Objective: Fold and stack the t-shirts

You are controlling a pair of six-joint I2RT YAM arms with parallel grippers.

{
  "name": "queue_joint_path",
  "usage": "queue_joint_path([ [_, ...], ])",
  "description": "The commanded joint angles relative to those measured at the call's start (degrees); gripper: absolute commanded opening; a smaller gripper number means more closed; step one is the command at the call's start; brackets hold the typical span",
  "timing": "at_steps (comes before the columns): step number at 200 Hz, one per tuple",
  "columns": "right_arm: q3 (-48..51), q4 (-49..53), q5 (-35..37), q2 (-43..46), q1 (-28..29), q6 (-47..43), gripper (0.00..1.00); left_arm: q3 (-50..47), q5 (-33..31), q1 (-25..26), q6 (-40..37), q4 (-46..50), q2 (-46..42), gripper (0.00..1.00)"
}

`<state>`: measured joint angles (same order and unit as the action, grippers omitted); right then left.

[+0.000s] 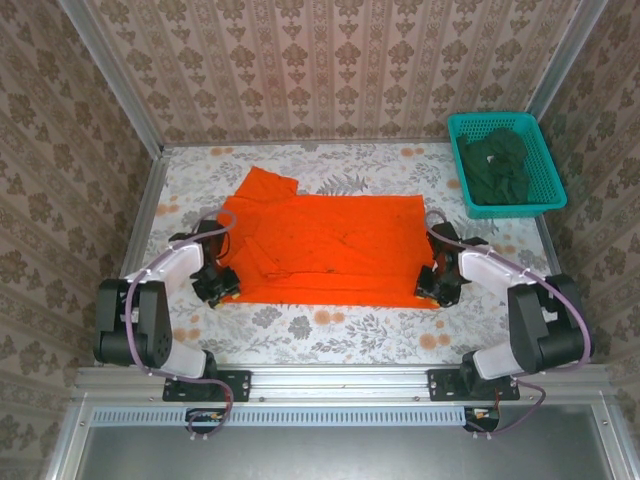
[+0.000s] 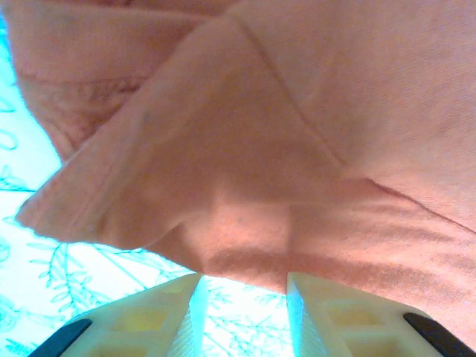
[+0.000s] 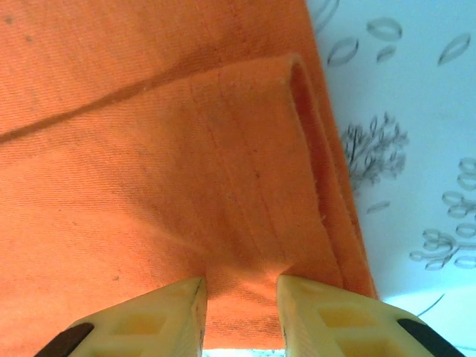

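The orange t-shirt [image 1: 330,245] lies spread on the table, partly folded, with one sleeve sticking out at the far left. At its near left corner sits my left gripper [image 1: 215,287], open; in the left wrist view the shirt's folded edge [image 2: 297,149] meets the fingertips of the gripper [image 2: 244,279], and bare table shows between them. My right gripper [image 1: 437,287] is at the near right corner, its jaws apart. In the right wrist view the orange t-shirt [image 3: 149,149] puckers in the gap of the gripper [image 3: 242,282]. Dark green t-shirts [image 1: 495,165] lie crumpled in the basket.
A teal mesh basket [image 1: 553,197] stands at the far right corner of the floral tablecloth [image 1: 330,325]. Patterned walls close the table on three sides. A metal rail runs along the near edge by the arm bases.
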<state>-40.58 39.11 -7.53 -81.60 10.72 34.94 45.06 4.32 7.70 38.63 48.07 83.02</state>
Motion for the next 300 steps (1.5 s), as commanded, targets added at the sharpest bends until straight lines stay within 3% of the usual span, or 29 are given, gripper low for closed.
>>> queue_joint_path([
  [1, 0.7, 2.72, 2.3, 1.53, 0.25, 1.52, 0.41, 0.91, 0.54, -1.47, 1.42, 2.05, -0.66, 0.34],
  [27, -5.92, 6.28, 8.08, 5.15, 0.15, -0.15, 0.51, 6.63, -0.71, -2.11, -0.82, 5.47, -1.21, 0.35],
  [62, -12.75, 0.26, 5.25, 6.93, 3.36, 0.74, 0.5, 12.73, 1.81, -1.16, -2.15, 6.7, -1.85, 0.32],
  [91, -18.21, -7.99, 3.47, 2.39, 17.22, 2.47, 0.46, 13.07, 4.32, 0.98, -2.22, 4.92, 1.01, 0.22],
  [109, -24.3, -11.49, 3.51, -5.45, 25.99, 0.08, 0.46, 11.61, 6.51, 0.69, -2.07, 2.95, 3.34, 0.17],
  [156, -47.08, -6.36, 0.34, -26.47, 39.79, -9.92, 0.49, 7.62, 12.99, -4.1, -2.97, -1.76, 9.27, 0.15],
  [222, -75.87, 9.71, 0.31, -49.3, 44.75, -16.48, 0.46, 7.74, 14.4, -6.88, -5.47, -1.85, 13.62, 0.15],
  [300, -83.78, 16.62, 5.45, -56.31, 45.25, -18.73, 0.46, 6.78, 15.28, -8.22, -7.3, -1.14, 14.0, 0.17],
])
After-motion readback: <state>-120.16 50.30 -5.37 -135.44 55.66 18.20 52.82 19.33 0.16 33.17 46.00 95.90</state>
